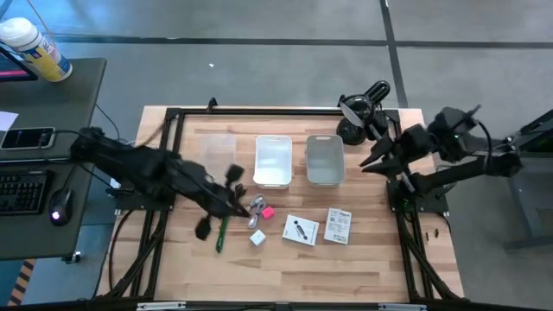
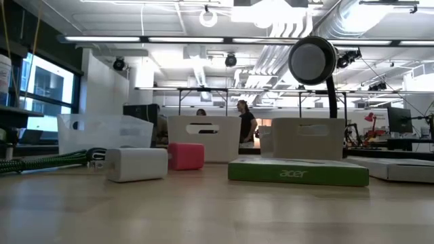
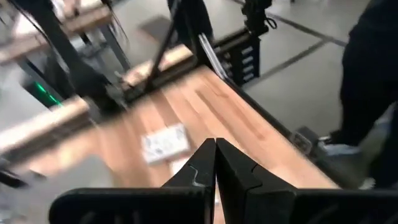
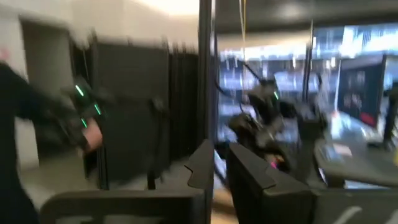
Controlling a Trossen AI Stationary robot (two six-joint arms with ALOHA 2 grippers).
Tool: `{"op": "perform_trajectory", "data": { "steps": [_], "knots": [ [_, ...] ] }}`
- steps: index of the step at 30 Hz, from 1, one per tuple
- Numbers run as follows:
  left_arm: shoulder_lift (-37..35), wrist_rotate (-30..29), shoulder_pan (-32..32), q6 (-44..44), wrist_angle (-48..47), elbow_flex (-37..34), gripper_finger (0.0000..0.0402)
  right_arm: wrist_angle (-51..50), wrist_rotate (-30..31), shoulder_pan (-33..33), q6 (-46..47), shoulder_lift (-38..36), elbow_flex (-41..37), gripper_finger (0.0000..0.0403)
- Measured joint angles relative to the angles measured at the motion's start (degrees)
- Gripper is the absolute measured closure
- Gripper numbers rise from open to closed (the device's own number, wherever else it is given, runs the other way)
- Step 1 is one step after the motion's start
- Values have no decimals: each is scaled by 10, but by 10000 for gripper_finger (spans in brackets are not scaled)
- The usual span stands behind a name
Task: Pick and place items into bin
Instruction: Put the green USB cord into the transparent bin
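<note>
The items lie on the wooden table in front of the bins: a green braided cable, a black cable [image 1: 203, 229], a coiled grey-white cable [image 1: 257, 206], a tiny pink piece [image 1: 267, 212], a small white cube [image 1: 257, 238] and two white printed cards [image 1: 301, 229] [image 1: 339, 225]. The low view shows the cube [image 2: 135, 164], the pink piece [image 2: 186, 155] and a card [image 2: 298, 171] resting flat. My left gripper [image 1: 243, 209] [image 3: 215, 155] hangs shut above the items near the coiled grey-white cable, holding nothing. My right gripper [image 1: 370, 159] [image 4: 221, 163] stands slightly open and raised at the table's right, right of the bins.
A white bin [image 1: 273, 161], a grey bin [image 1: 325, 160] and a clear bin [image 1: 218, 149] stand in a row at the table's middle far side. A black lamp [image 1: 359, 112] stands at the far right corner. A desk with a keyboard and mouse is beyond the left edge.
</note>
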Motion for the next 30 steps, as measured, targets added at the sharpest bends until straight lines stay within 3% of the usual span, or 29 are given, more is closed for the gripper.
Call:
{"op": "perform_trajectory", "data": {
  "steps": [3, 7, 11, 16, 19, 22, 30],
  "knots": [
    [35, 25, 2, -109, -13, 0, 401, -89, 2, 11, -56, 26, 40, 360],
    [66, 58, -11, -173, -72, 0, 401, -134, 3, 27, -56, 57, 77, 373],
    [71, -23, -66, -243, -185, 0, 401, -151, 22, 28, -53, 81, 97, 386],
    [71, -156, -119, -365, -316, 0, 401, -149, 106, 28, -43, 99, 99, 378],
    [71, -169, -126, -399, -353, 0, 392, -142, 129, 28, -36, 113, 99, 355],
    [71, -149, -126, -437, -352, -8, 360, -132, 119, 28, -25, 125, 99, 324],
    [104, -135, -125, -546, -279, -75, 225, -167, 62, 28, -42, 123, 99, 254]
  ]
}}
